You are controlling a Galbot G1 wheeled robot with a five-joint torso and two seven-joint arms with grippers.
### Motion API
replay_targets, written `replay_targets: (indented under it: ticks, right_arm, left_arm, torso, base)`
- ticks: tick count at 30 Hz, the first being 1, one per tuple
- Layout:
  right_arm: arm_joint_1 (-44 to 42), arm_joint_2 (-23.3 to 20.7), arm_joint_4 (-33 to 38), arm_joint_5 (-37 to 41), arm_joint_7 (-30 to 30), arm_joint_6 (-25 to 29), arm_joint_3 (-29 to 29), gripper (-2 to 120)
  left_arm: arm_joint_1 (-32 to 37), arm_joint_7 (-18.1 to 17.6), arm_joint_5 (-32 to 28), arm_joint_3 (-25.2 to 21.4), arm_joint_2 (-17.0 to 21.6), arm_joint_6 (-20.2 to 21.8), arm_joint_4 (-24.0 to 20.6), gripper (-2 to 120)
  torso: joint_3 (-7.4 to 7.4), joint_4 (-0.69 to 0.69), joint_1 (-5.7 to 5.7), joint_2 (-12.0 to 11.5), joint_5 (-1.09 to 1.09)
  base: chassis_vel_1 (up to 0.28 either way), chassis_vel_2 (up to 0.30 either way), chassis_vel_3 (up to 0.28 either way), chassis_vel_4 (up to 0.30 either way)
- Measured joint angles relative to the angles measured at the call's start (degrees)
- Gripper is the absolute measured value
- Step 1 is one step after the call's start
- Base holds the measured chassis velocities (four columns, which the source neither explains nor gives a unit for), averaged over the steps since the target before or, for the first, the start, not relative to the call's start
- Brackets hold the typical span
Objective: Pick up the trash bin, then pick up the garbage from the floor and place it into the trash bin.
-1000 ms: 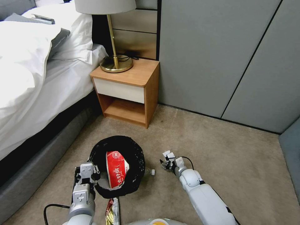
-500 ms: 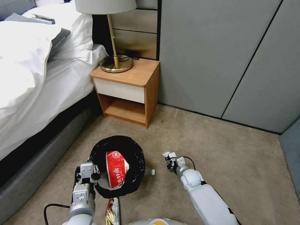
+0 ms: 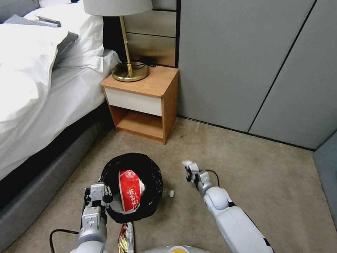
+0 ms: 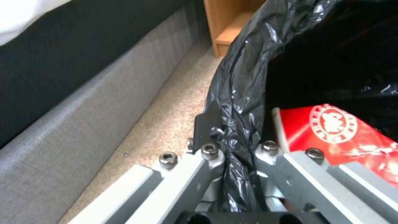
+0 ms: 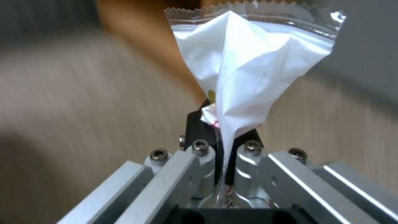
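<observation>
1. Right gripper (image 3: 188,168) has risen off the floor (image 3: 245,168) since the earlier frames, clenched on a white wrapper (image 5: 244,71).
2. Left gripper (image 4: 238,149) stays clamped on the trash bin (image 3: 133,186) rim; a red-and-white packet (image 3: 130,189) lies inside.
3. A clear bottle (image 3: 167,193) lies just beside the bin, a shiny wrapper (image 3: 126,237) below it. Nightstand (image 3: 144,102) and bed (image 3: 35,88) stand beyond.

Beige carpet (image 3: 245,175) under shiny wrapper (image 3: 127,239)
</observation>
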Motion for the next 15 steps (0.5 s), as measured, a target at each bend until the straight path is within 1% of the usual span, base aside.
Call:
replay_targets:
  ticks: [2, 3, 4, 5, 6, 7, 9, 10, 11, 12, 13, 14, 15]
  right_arm:
    - [-1.3, -0.6, 7.3, 0.1, -0.6, 1.2, -0.2, 0]
    - [-1.7, -0.9, 9.4, 0.1, -0.9, 1.4, -0.3, 0]
    - [-1.7, -0.9, 9.4, 0.1, -0.9, 1.4, -0.3, 0]
    - [-2.9, -2.0, 17.9, 0.1, -1.8, 2.2, -0.9, 0]
    - [-3.5, -2.7, 23.3, 0.5, -2.2, 3.2, -1.6, 0]
    - [-3.5, -2.7, 23.3, 0.5, -2.2, 3.2, -1.6, 0]
    - [-4.2, -3.9, 30.7, 1.3, -4.2, 7.7, -3.9, 0]
    - [-4.2, -3.9, 30.7, 1.3, -4.2, 7.7, -3.9, 0]
    - [-4.7, -4.2, 33.5, 1.5, -5.6, 10.3, -5.4, 0]
    - [-5.4, -4.5, 35.8, 1.6, -6.8, 11.8, -6.7, 0]
    - [-6.1, -4.8, 38.2, 1.6, -7.6, 12.4, -8.2, 0]
    - [-6.1, -4.8, 38.2, 1.6, -7.6, 12.4, -8.2, 0]
    - [-6.8, -4.9, 39.9, 1.6, -8.1, 12.6, -9.7, 0]
  left_arm:
    - [0.0, 0.0, 0.0, 0.1, 0.0, 0.1, 0.0, 0]
    - [-0.1, 0.1, -0.1, 0.1, 0.0, 0.2, 0.0, 0]
    - [-0.1, 0.1, -0.1, 0.1, 0.0, 0.2, 0.0, 0]
    - [-0.1, 0.1, -0.3, -0.1, 0.1, 0.3, 0.3, 0]
    - [-0.1, 0.1, -0.4, -0.2, 0.2, 0.3, 0.4, 0]
    - [-0.1, 0.1, -0.4, -0.2, 0.2, 0.3, 0.4, 0]
    - [-0.1, 0.2, -0.6, -0.1, 0.3, 0.4, 0.4, 0]
    - [-0.1, 0.2, -0.6, -0.1, 0.3, 0.4, 0.4, 0]
    - [-0.1, 0.4, -0.5, 0.2, 0.2, 0.4, 0.4, 0]
    - [0.0, 0.6, -0.5, 0.5, 0.1, 0.4, 0.4, 0]
    - [0.2, 0.7, -0.5, 0.7, 0.1, 0.4, 0.4, 0]
    - [0.2, 0.7, -0.5, 0.7, 0.1, 0.4, 0.4, 0]
    - [0.3, 0.7, -0.4, 0.8, 0.0, 0.4, 0.4, 0]
  torso:
    - [0.00, 0.01, 0.00, 0.0, 0.01]
    - [0.00, 0.01, 0.00, 0.0, 0.01]
    - [0.00, 0.01, 0.00, 0.0, 0.01]
    - [0.00, -0.01, 0.00, 0.0, -0.01]
    - [-0.01, -0.01, 0.00, 0.0, -0.02]
    - [-0.01, -0.01, 0.00, 0.0, -0.02]
    - [-0.01, 0.00, -0.01, 0.0, 0.00]
    - [-0.01, 0.00, -0.01, 0.0, 0.00]
    - [-0.01, 0.00, 0.00, 0.0, 0.00]
    - [0.00, 0.00, 0.00, 0.0, 0.01]
    - [-0.01, -0.01, 0.00, 0.0, -0.01]
    - [-0.01, -0.01, 0.00, 0.0, -0.01]
    - [-0.01, 0.00, 0.00, 0.0, 0.00]
  base:
    - [0.000, 0.000, 0.000, 0.000]
    - [0.000, 0.000, 0.000, 0.000]
    - [0.000, 0.000, 0.000, 0.000]
    - [0.000, 0.000, 0.000, 0.000]
    - [0.000, 0.000, 0.000, 0.000]
    - [0.000, 0.000, 0.000, 0.000]
    - [0.000, 0.000, 0.000, 0.000]
    - [0.000, 0.000, 0.000, 0.000]
    - [0.000, 0.000, 0.000, 0.000]
    - [0.000, 0.000, 0.000, 0.000]
    - [0.000, 0.000, 0.000, 0.000]
    - [0.000, 0.000, 0.000, 0.000]
    - [0.000, 0.000, 0.000, 0.000]
